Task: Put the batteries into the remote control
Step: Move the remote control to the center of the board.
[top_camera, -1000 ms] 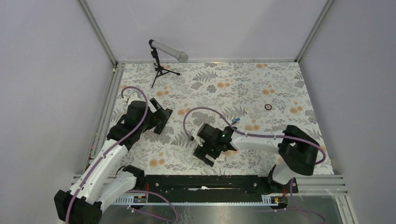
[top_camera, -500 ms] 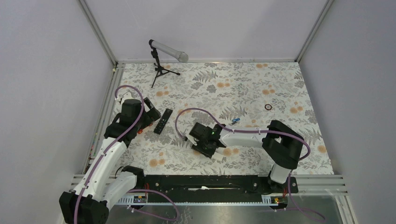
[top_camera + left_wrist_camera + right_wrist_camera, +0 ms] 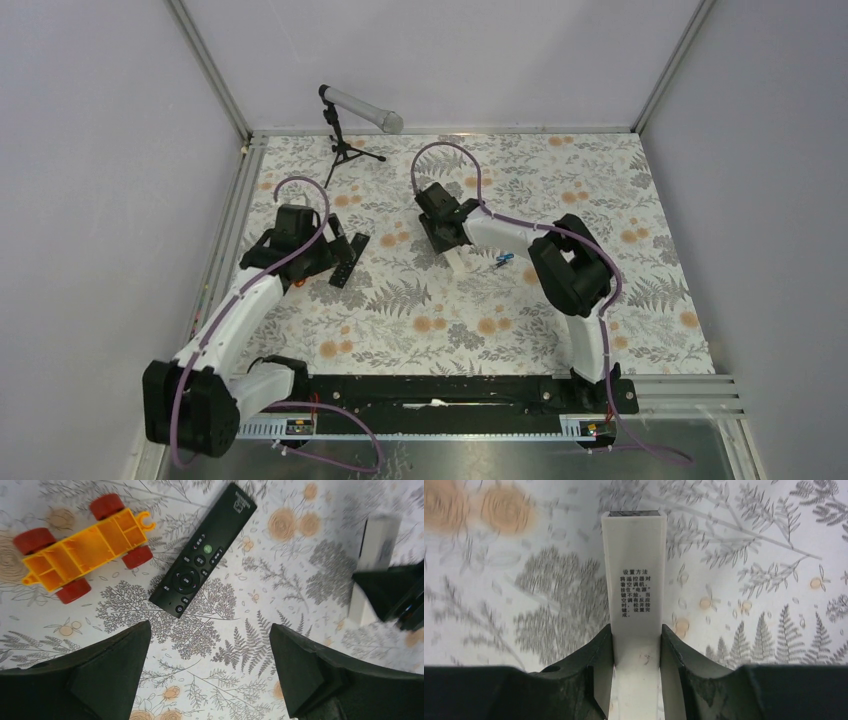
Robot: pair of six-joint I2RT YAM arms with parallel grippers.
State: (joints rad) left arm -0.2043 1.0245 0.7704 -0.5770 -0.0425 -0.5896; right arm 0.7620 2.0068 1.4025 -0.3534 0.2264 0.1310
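Observation:
My right gripper point(image 3: 636, 630) is shut on a white remote control point(image 3: 634, 555), held back side up with printed text showing. From above, this white remote control point(image 3: 457, 262) sticks out of the right gripper point(image 3: 449, 243) at the mat's middle back. One of the batteries, a small blue cylinder point(image 3: 503, 259), lies just right of it. A black remote control point(image 3: 202, 552) lies buttons up on the mat. My left gripper point(image 3: 209, 627) hovers open just short of its near end, holding nothing. In the left wrist view, the white remote control point(image 3: 374, 550) shows at the right edge.
An orange toy car with red wheels point(image 3: 82, 547) lies upside down beside the black remote. A microphone on a small tripod point(image 3: 360, 108) stands at the back left. Metal rails point(image 3: 225, 240) edge the floral mat, and grey walls close in the sides.
The right gripper shut on the white remote near the front centre and swung it toward the middle back of the mat. The left gripper shifted slightly around the black remote, still open.

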